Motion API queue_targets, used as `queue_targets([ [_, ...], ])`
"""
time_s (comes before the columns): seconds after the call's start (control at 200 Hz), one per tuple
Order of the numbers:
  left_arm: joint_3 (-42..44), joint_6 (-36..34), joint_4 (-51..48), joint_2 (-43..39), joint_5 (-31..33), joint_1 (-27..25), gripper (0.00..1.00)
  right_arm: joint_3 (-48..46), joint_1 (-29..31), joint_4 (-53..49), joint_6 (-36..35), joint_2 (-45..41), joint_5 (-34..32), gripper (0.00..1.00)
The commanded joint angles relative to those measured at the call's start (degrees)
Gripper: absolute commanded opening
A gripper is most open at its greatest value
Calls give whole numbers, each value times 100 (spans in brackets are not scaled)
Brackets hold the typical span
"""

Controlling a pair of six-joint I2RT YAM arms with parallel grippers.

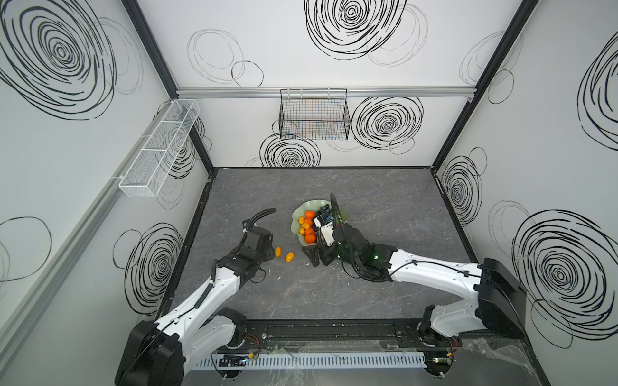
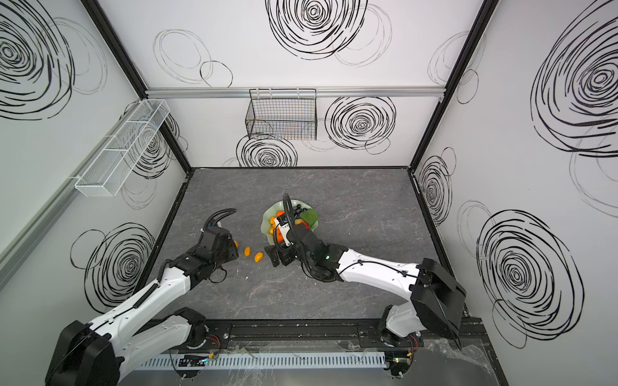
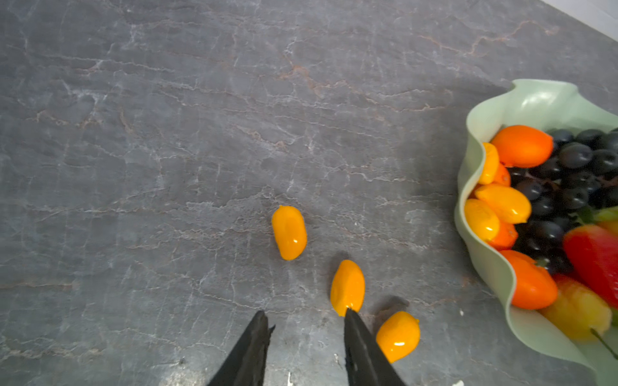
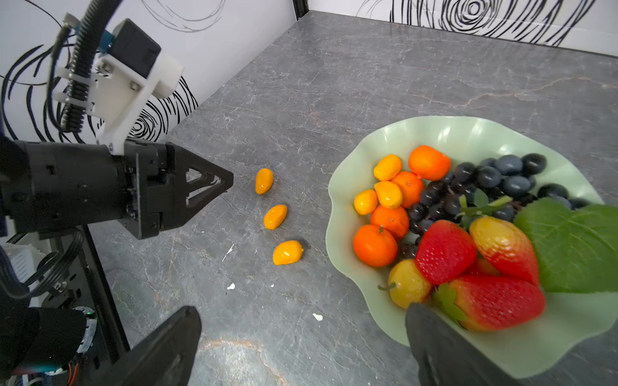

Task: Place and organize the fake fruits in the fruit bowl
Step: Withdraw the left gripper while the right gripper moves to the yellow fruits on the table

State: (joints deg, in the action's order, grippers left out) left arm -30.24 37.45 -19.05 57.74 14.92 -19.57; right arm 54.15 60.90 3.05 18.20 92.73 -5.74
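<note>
The mint-green fruit bowl [image 1: 298,209] [image 2: 267,214] [image 3: 535,100] [image 4: 451,128] sits mid-table. It holds tangerines [image 4: 374,245], kumquats, strawberries [image 4: 444,250] and a dark grape bunch [image 4: 491,175] with a green leaf. Three loose kumquats [image 4: 264,180] [image 4: 275,216] [image 4: 287,252] lie in a row on the table left of the bowl. My left gripper [image 3: 305,314] [image 4: 214,183] is open beside them, nothing between its fingers. In the left wrist view one fingertip meets the end of the middle kumquat [image 3: 347,287]. My right gripper [image 4: 302,310] stands wide open at the bowl's near rim, holding nothing.
A black wire basket [image 1: 314,117] hangs on the back wall and a white mesh basket [image 1: 160,147] on the left wall. Small white crumbs [image 4: 230,286] dot the grey stone tabletop [image 1: 384,294]. Walls enclose three sides.
</note>
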Motion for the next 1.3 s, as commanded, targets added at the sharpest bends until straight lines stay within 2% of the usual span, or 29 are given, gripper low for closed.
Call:
queue_targets([
  [0.0,120,102,365,16,-327,111,40,818,58,-827,31,680,165,100],
  [0.09,221,203,498,-70,-569,158,40,1324,62,-1256,-29,1158,379,97],
  [0.295,513,544,353,-756,-1079,592,40,1900,131,-1607,210,1781,503,78],
  [0.4,624,647,131,-1239,-1204,895,41,2180,167,-1793,410,2078,472,72],
  [0.57,659,720,26,-1507,-1419,1212,42,2598,176,-2053,653,2600,495,68],
  [0.966,569,656,-72,-1565,-1497,1407,41,3522,203,-2499,823,3565,493,63],
  [1.296,569,645,-68,-1634,-1515,1483,41,4201,220,-3152,903,4162,-38,61],
])
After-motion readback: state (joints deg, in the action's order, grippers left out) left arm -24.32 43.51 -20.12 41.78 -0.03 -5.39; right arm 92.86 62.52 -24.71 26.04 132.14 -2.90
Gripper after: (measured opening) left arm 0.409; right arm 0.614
